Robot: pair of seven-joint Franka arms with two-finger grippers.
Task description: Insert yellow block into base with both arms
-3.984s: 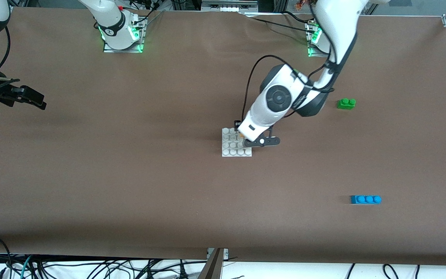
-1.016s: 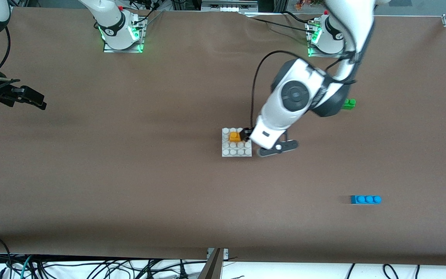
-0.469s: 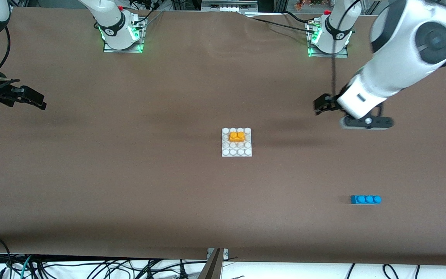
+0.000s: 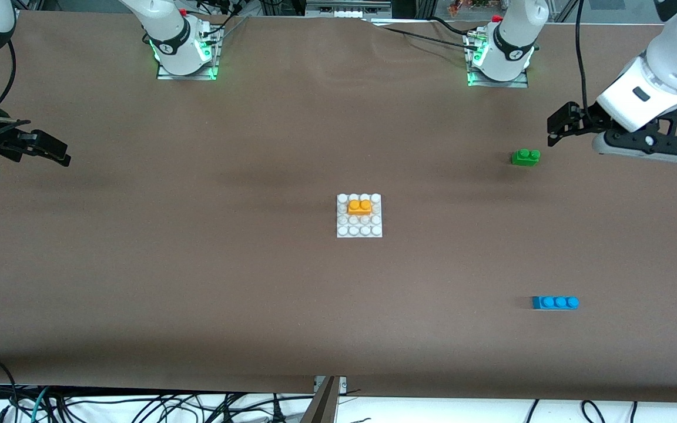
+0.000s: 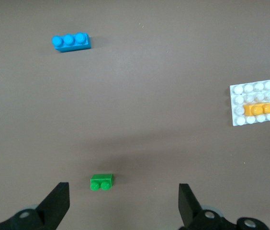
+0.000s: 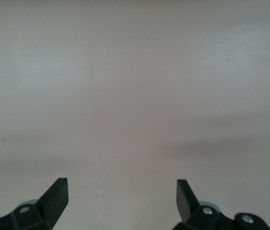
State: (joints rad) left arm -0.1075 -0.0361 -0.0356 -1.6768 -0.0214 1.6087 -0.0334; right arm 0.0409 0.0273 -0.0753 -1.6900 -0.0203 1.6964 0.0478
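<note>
The yellow block [image 4: 359, 206] sits on the white studded base [image 4: 350, 230] in the middle of the table, in the second stud row from the robots' side. Nothing is touching it. The left wrist view shows the block [image 5: 259, 109] on the base [image 5: 250, 91] from a distance. My left gripper [image 4: 552, 133] hangs open and empty over the left arm's end of the table, close to the green brick; its fingers [image 5: 56, 201] stand wide apart. My right gripper [image 4: 63, 155] waits open and empty over the right arm's end, with only bare table between its fingers [image 6: 58, 194].
A green two-stud brick [image 4: 526, 157] lies just under the left gripper's reach, and the left wrist view shows this green brick [image 5: 101, 182] too. A blue three-stud brick [image 4: 555, 302] lies nearer the front camera at the same end. The brown table edge runs along the front.
The left arm has let go of the yellow block and swung away from the base to the left arm's end of the table. The block stays on the base. The right arm has not moved.
</note>
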